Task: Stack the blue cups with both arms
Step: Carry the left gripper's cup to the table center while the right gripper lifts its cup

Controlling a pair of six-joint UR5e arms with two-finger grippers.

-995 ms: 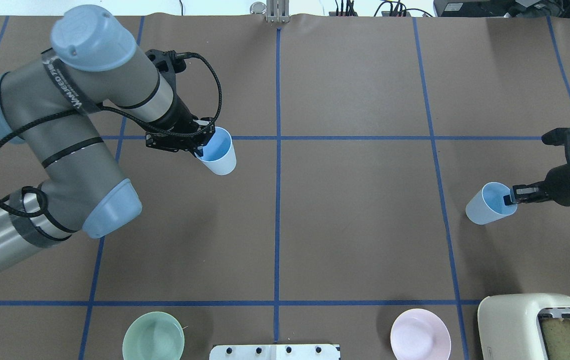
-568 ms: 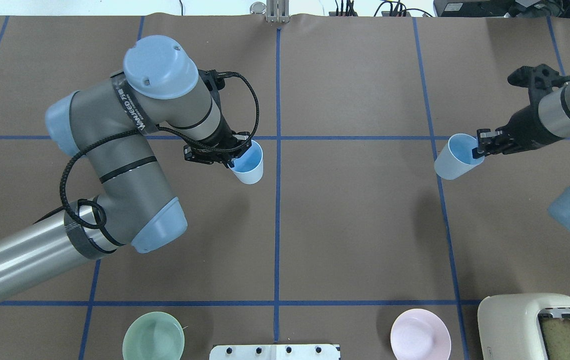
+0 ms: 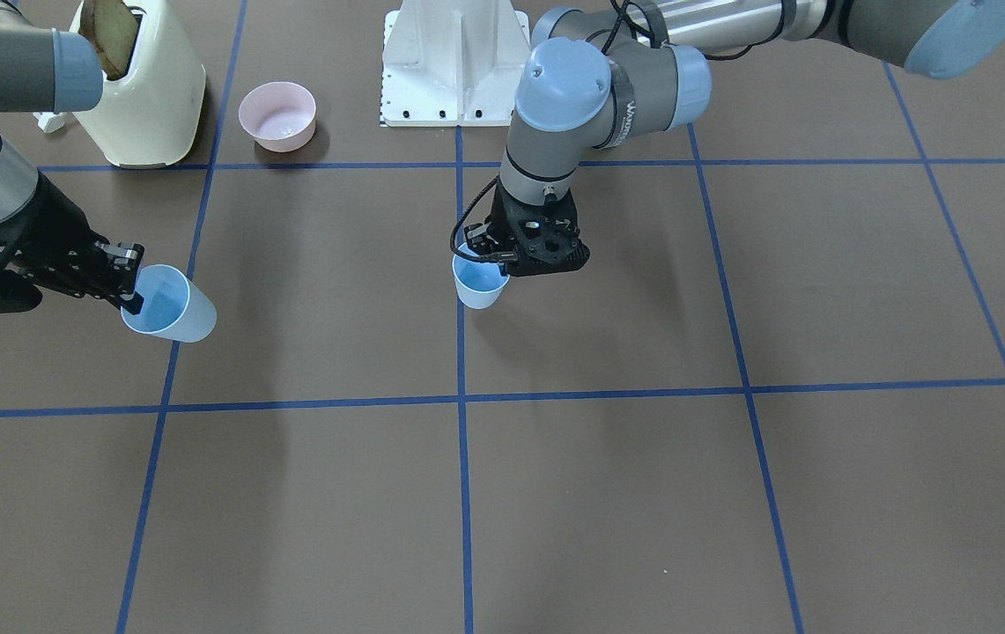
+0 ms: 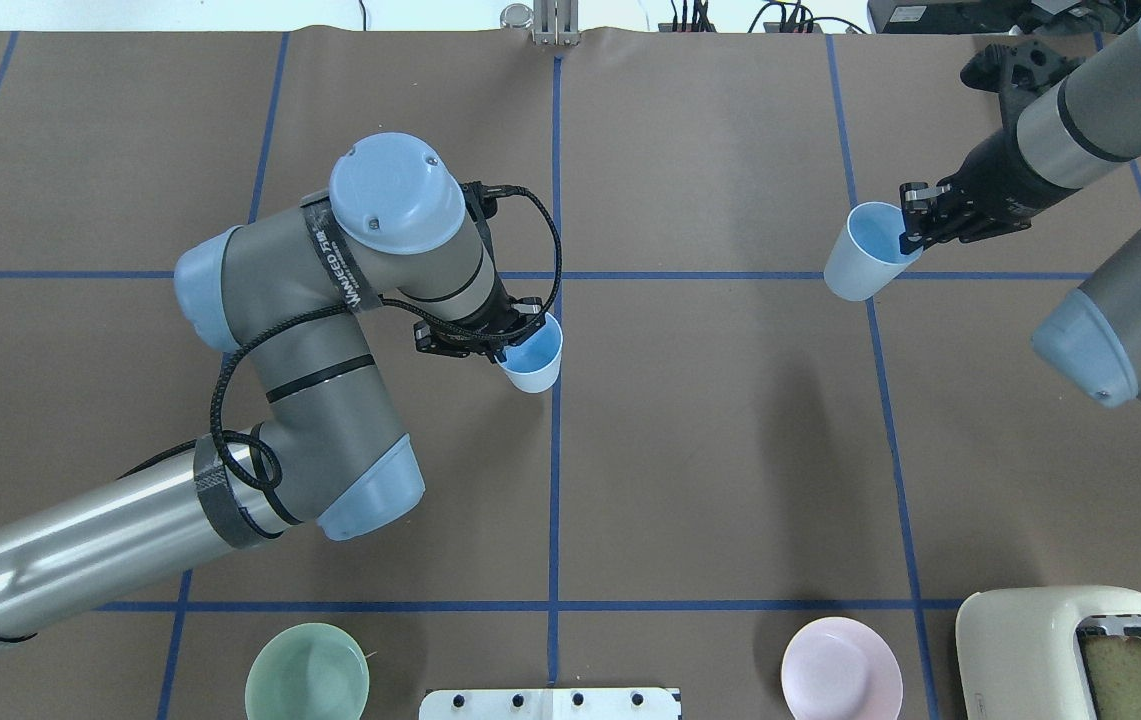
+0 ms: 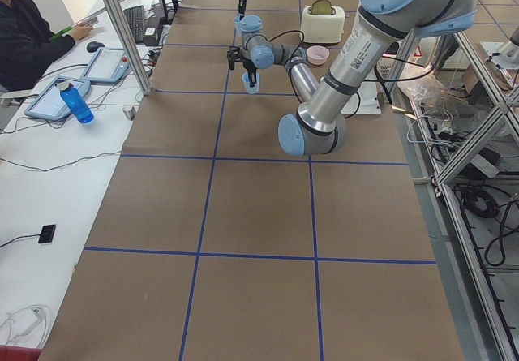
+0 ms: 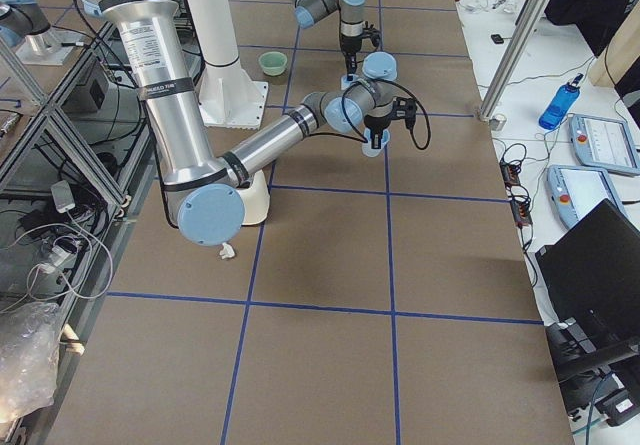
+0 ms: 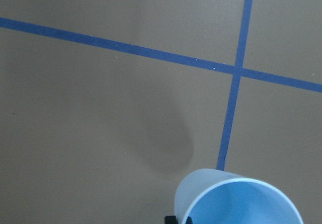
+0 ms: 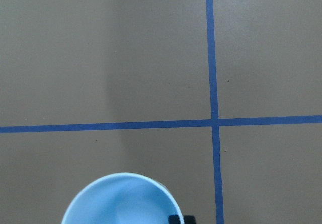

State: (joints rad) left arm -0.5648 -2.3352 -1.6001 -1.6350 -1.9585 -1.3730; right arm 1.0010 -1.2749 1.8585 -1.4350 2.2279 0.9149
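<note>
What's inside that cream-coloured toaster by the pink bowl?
A brown bread slice stands in a slot of the cream-coloured toaster, top poking out. Its lower part is hidden inside the body.

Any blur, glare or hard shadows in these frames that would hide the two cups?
Overhead exterior: sharp, even light, only soft shadows on the brown paper; no glare on the left arm's cup or the right arm's cup. Left wrist: crisp, a diffuse oval shadow beside the tape cross; cup cropped at the bottom edge. Side views: cups tiny.
</note>
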